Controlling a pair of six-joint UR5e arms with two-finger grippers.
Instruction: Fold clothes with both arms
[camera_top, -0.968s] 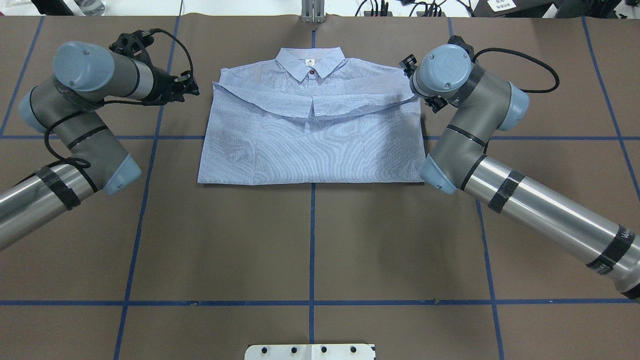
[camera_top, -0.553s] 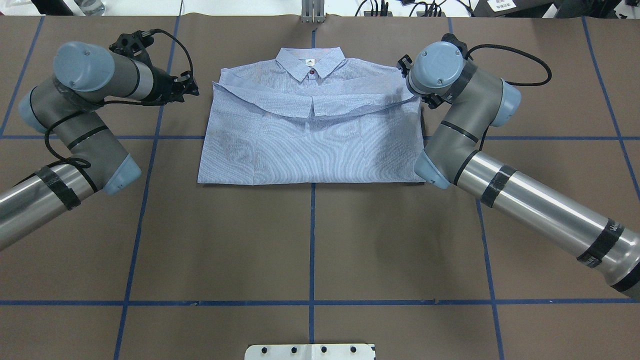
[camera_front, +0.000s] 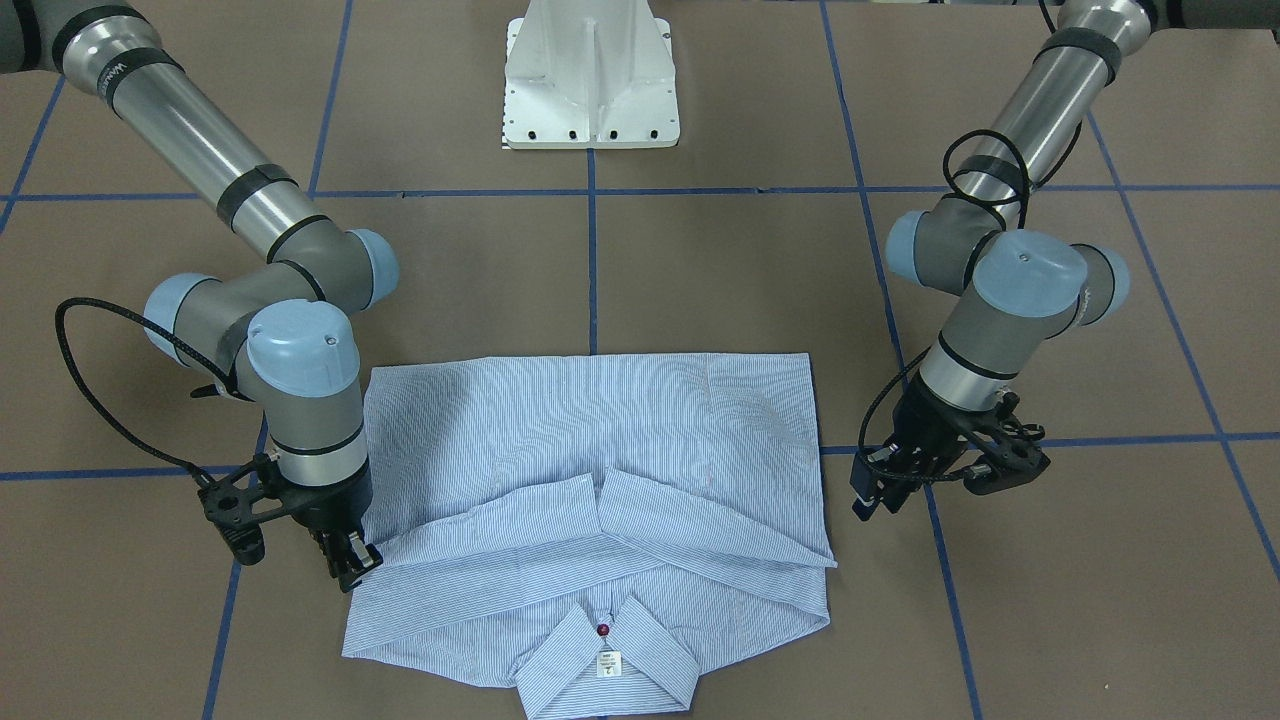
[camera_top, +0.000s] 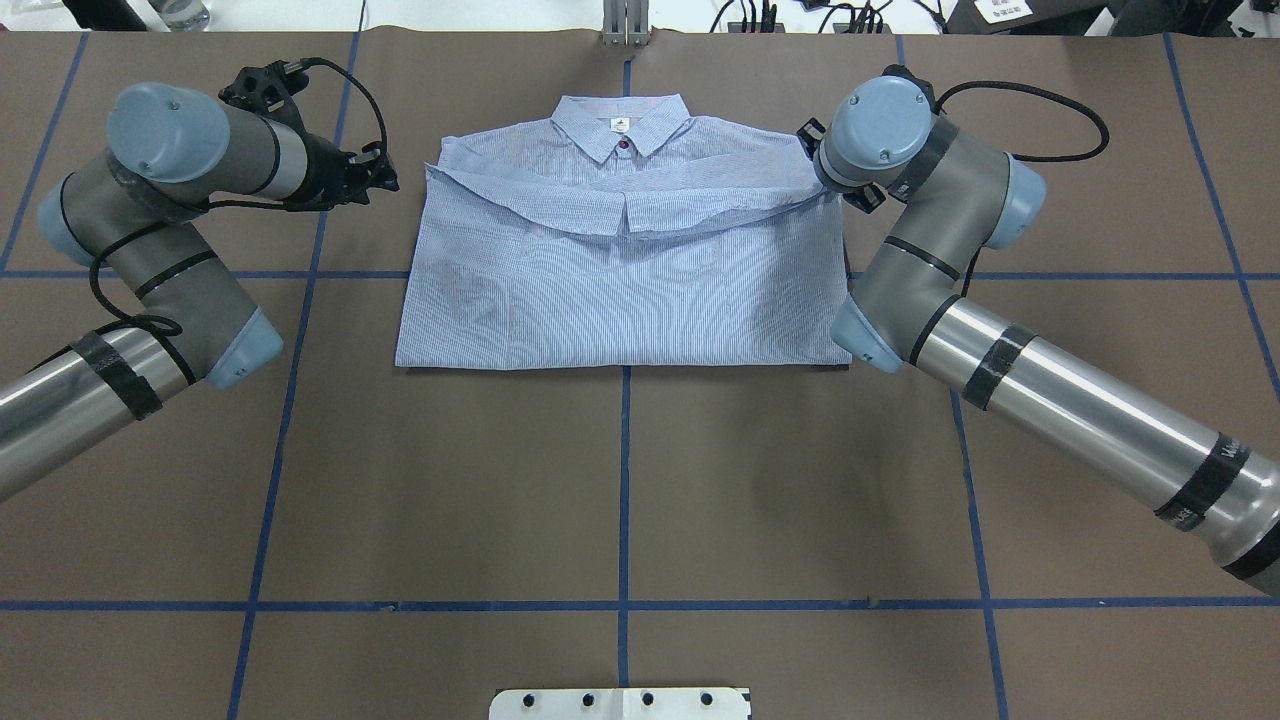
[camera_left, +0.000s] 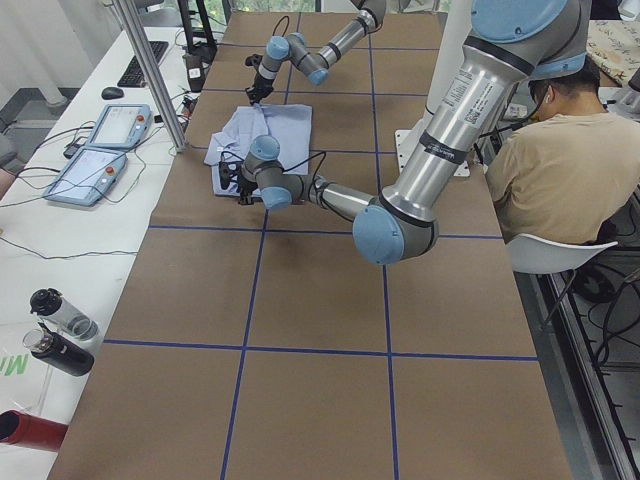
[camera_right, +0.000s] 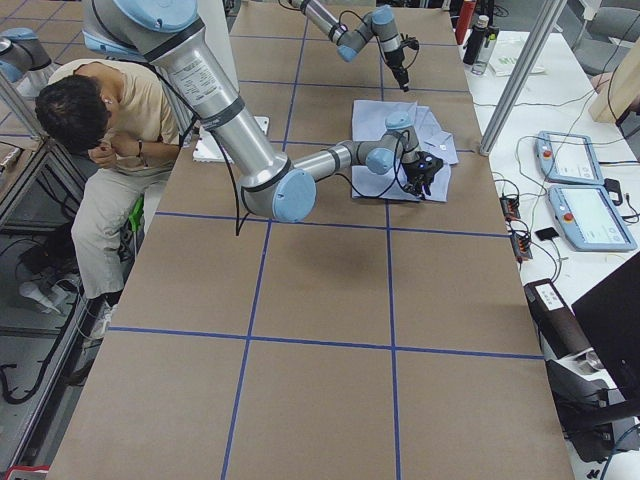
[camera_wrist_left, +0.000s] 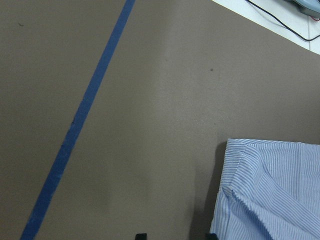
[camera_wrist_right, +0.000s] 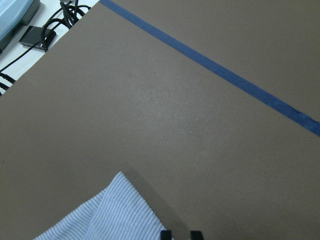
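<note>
The striped light blue shirt (camera_top: 620, 290) lies flat at the far middle of the table, collar away from me, both sleeves folded across the chest and the hem folded up. It also shows in the front view (camera_front: 600, 440). My left gripper (camera_top: 385, 180) (camera_front: 872, 495) hangs open and empty just left of the shirt's shoulder. Its wrist view shows the shirt's corner (camera_wrist_left: 270, 195) beside the tips. My right gripper (camera_front: 350, 565) is at the shirt's right shoulder edge, its tips a small gap apart with the shirt's edge between them. The shirt's corner (camera_wrist_right: 105, 215) lies just beside them.
The white pedestal base (camera_front: 590, 80) stands at the near middle. A metal post (camera_top: 625, 25) rises at the far edge behind the collar. Blue tape lines (camera_top: 625, 480) cross the brown table cover. A seated person (camera_left: 550, 170) and control tablets (camera_left: 100, 150) are off the table.
My right arm has come down a little, still at the shirt's right shoulder edge. My left arm and the shirt have not moved.
</note>
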